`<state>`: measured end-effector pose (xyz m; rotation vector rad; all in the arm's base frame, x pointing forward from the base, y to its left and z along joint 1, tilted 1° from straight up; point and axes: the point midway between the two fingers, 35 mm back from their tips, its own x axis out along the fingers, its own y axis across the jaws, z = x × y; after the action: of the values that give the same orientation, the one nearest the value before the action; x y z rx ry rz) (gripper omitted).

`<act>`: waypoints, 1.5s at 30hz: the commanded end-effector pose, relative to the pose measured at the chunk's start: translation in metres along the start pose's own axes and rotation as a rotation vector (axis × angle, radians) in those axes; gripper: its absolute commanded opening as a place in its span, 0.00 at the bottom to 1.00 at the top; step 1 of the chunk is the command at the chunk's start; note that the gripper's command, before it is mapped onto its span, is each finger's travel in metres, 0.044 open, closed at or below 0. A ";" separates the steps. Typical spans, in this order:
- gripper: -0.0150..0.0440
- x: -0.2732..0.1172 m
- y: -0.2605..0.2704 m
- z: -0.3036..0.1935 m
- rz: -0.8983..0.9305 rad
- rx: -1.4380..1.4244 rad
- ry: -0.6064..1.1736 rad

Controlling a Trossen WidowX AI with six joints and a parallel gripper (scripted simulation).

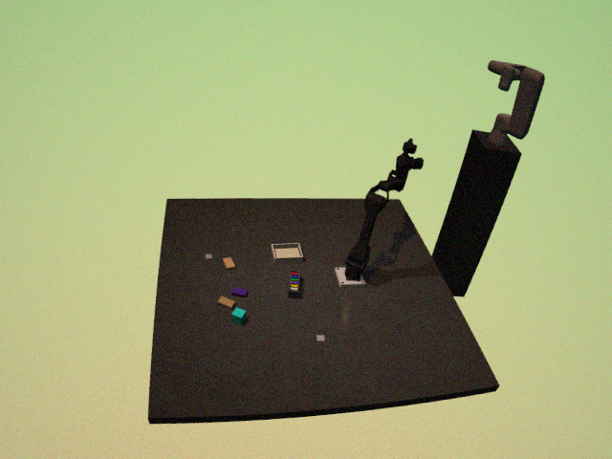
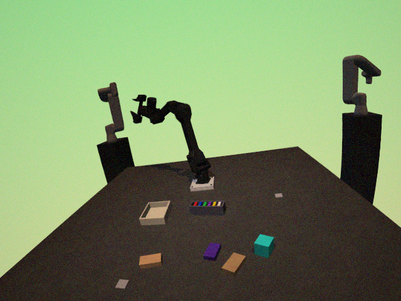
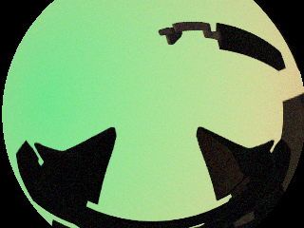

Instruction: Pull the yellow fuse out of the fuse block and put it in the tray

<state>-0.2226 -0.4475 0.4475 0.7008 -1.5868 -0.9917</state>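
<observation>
Arm [image 2: 189,136] raised, gripper [image 2: 136,108] high above table [image 2: 291,246], fingers spread wide, nothing between them. Yellow fuse [image 2: 214,203] seated in block [image 2: 207,209]. Tray [image 2: 155,212] just beside block.

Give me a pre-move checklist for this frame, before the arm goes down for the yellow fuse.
1. Gripper open and holding nothing: ok.
2. Yellow fuse seated in the fuse block: ok.
3. Tray has nothing in it: ok.
4. Arm away from the block and the other fuses: ok, it is raised high above the table.
5. Gripper lined up over the yellow fuse: not ok, it points off toward the background.
6. Gap beside the yellow fuse wide enough for the fingers: cannot tell.
</observation>
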 end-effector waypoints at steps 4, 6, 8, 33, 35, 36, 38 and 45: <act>0.75 0.003 -0.018 -0.038 -0.062 0.005 0.052; 0.67 0.003 -0.031 -0.070 -0.110 0.006 0.098; 0.58 0.001 -0.043 -0.102 -0.158 0.003 0.147; 0.37 -0.219 -0.105 -0.461 -0.597 -0.197 1.027; 0.37 -0.250 -0.105 -0.480 -0.618 -0.239 1.114; 0.37 -0.266 -0.105 -0.488 -0.628 -0.261 1.159; 0.37 -0.299 -0.103 -0.503 -0.642 -0.307 1.248; 0.37 -0.420 -0.090 -0.533 -0.653 -0.495 1.579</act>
<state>0.3757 -0.2965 0.2205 1.2379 0.1492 -0.8121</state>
